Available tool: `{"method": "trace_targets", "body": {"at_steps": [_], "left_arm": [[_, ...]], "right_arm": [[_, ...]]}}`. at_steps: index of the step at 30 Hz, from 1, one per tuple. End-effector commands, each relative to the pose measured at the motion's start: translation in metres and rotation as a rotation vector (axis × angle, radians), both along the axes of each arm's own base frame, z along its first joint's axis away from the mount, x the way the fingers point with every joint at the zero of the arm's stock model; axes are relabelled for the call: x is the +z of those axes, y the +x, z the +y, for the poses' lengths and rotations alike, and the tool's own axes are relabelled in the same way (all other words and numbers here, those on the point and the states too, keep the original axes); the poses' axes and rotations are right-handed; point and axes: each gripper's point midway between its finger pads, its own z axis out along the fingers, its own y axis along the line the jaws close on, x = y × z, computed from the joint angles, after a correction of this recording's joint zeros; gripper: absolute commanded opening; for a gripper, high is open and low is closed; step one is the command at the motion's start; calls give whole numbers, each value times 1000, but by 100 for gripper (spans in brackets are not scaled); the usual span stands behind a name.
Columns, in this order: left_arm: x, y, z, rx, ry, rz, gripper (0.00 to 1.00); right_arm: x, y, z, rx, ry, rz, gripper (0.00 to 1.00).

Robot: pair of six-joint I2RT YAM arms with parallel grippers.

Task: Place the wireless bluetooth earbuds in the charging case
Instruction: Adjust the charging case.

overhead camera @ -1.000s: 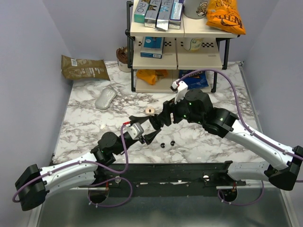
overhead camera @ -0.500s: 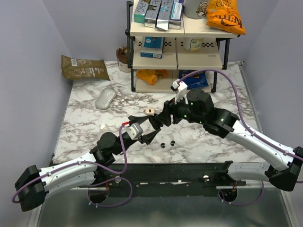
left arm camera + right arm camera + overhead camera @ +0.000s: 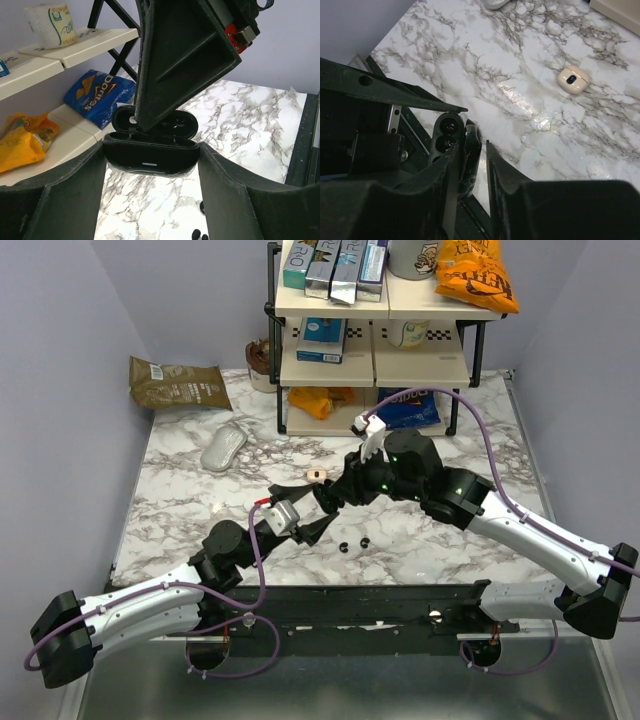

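Left gripper [image 3: 150,162] is clamped on the open black case [image 3: 125,150], held above the marble table [image 3: 200,510]. Right gripper [image 3: 472,147] straddles the raised lid [image 3: 186,127], fingers narrowly apart; whether they grip it cannot be told. In the top view, both earbuds [image 3: 344,545] lie on the table, at 5 o'clock from the case.

We see a white marble tabletop with grey veins [image 3: 190,510]. Near its front edge lie two tiny glossy black earbuds [image 3: 344,546], close together but apart. Further back, near the middle, sits a small round cream case [image 3: 317,474]. To the left of that lies a grey oval pod [image 3: 223,450], and a brown foil pouch [image 3: 180,382] rests at the far left corner. A black-framed shelf rack [image 3: 273,340] stands at the back, with a dark brown jar [image 3: 259,362] just beside it.
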Motion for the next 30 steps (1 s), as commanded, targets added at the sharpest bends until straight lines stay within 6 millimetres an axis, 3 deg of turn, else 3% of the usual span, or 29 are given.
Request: {"method": "trace_targets", "body": {"at_steps": [1,4,5,6,7,10,15,20,24,26,28,29,30], "left_arm": [[19,4,7,43,-57,-22,0],[17,10,7,70,-42,11,2],[16,13,8,86,-35,22,8],[10,15,8,96,-11,41,16],[14,17,6,100,-7,48,39],[9,20,4,112,17,81,68],[9,24,8,139,1,114,99],[17,23,7,136,14,125,99],[27,8,3,30,38,123,99],[40,-22,-6,-166,21,112,99],[51,-30,-7,-261,0,140,99],[52,-49,-11,-390,23,137,99],[54,-54,-12,-438,28,153,99]], "right_arm": [[-1,-3,0,23,-9,6,29],[4,-5,-2,31,-5,-12,16],[5,-3,-3,29,-11,-23,6],[8,-3,-4,31,-11,-32,1],[10,-4,-5,32,-11,-41,1],[22,-5,-9,48,-7,-83,1],[47,-14,-16,97,23,-174,1],[64,-25,-20,180,31,-254,1],[59,-27,-24,235,-32,-336,1],[59,-18,-31,210,-92,-445,1],[53,-15,-36,198,-132,-501,1],[60,-16,-40,205,-134,-552,1],[61,-15,-43,201,-140,-572,1]]}}
